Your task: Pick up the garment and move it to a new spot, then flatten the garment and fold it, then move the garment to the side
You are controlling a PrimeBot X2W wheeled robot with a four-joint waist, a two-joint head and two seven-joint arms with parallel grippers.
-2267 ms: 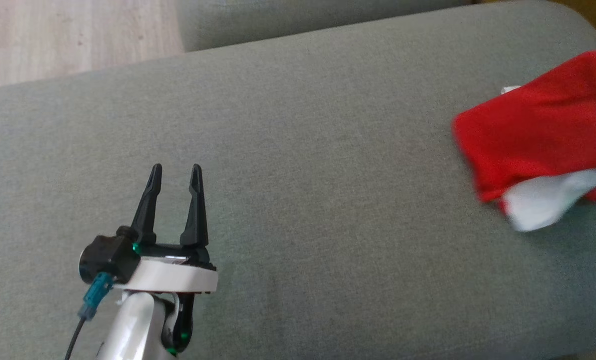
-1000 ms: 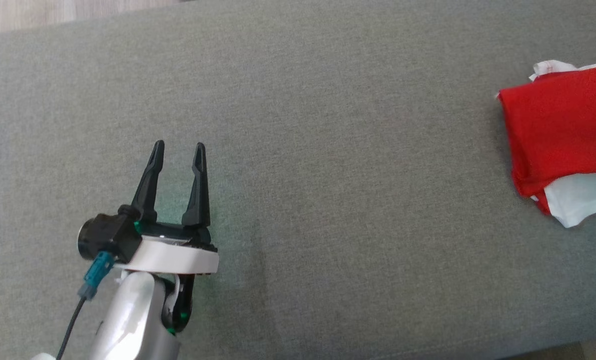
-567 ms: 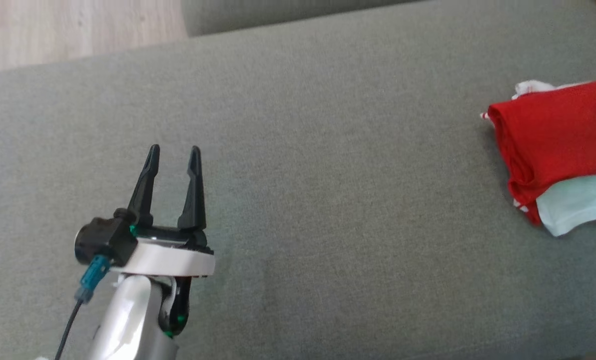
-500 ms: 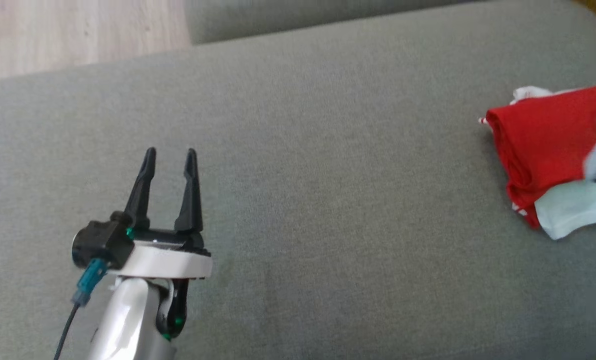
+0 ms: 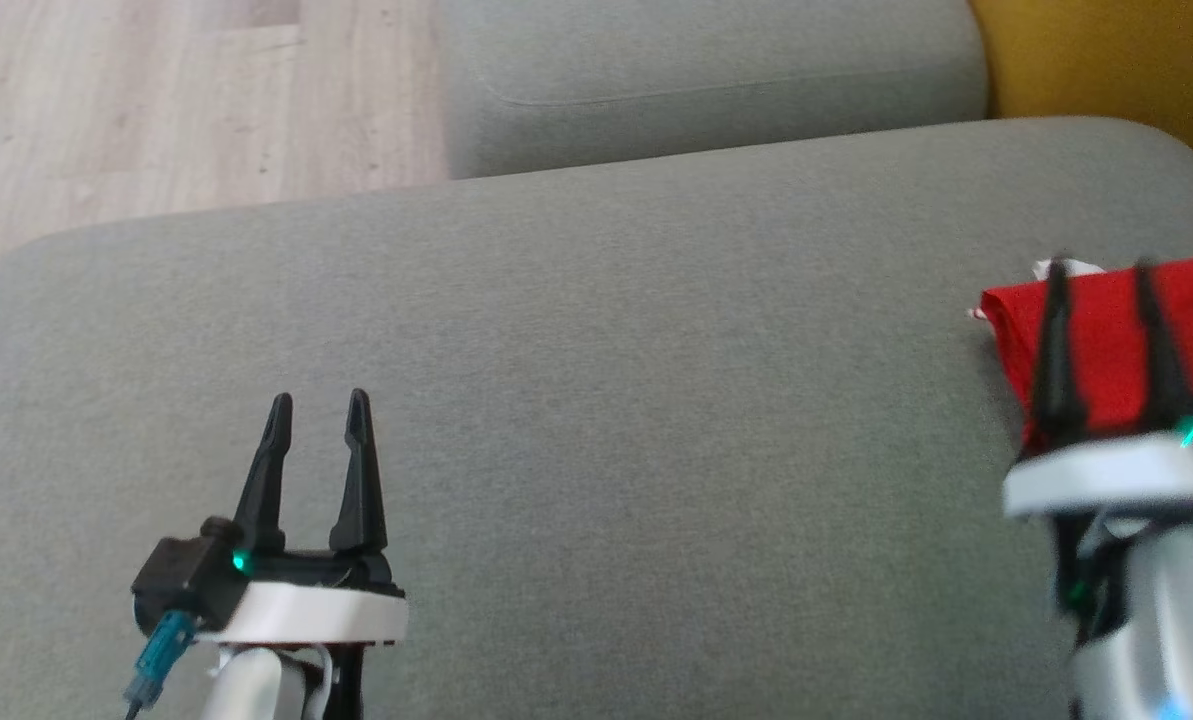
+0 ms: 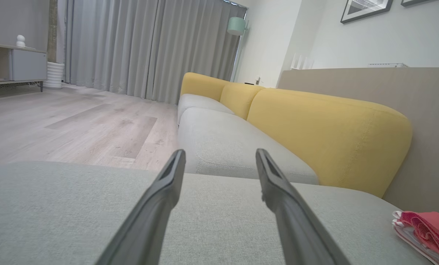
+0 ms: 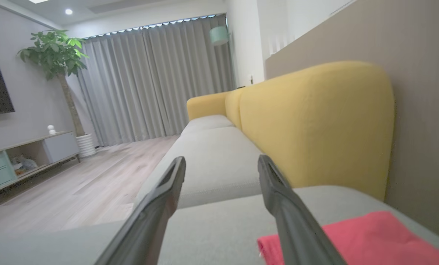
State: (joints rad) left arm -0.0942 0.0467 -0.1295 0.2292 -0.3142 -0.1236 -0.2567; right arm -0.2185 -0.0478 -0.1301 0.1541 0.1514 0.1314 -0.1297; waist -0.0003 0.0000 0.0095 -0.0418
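Left gripper (image 5: 318, 402): two dark tapered fingers, spread, nothing between them. It hangs over bare upholstery at the lower left of the head view, well apart from the garment.

Right gripper (image 5: 1099, 268): fingers spread, nothing pinched, and blurred in the head view. It stands over the near part of the garment; it is not touching the cloth.

Garment (image 5: 1106, 340): red cloth with white layers, folded into a compact flat stack. It lies at the right end of the seat cushion, near that cushion's rounded far corner.

Seat cushion (image 5: 656, 400): grey-green woven fabric with a matte, fine grain and soft rounded corners. A broad bare stretch runs between the left gripper and the garment.

Second seat cushion (image 5: 706, 80): same fabric, with a seam line, lying just past the far edge.

Backrest (image 5: 1106, 60): mustard-yellow padded fabric, at the far right.

Floor (image 5: 156, 100): pale wood planks, beyond the far left corner.
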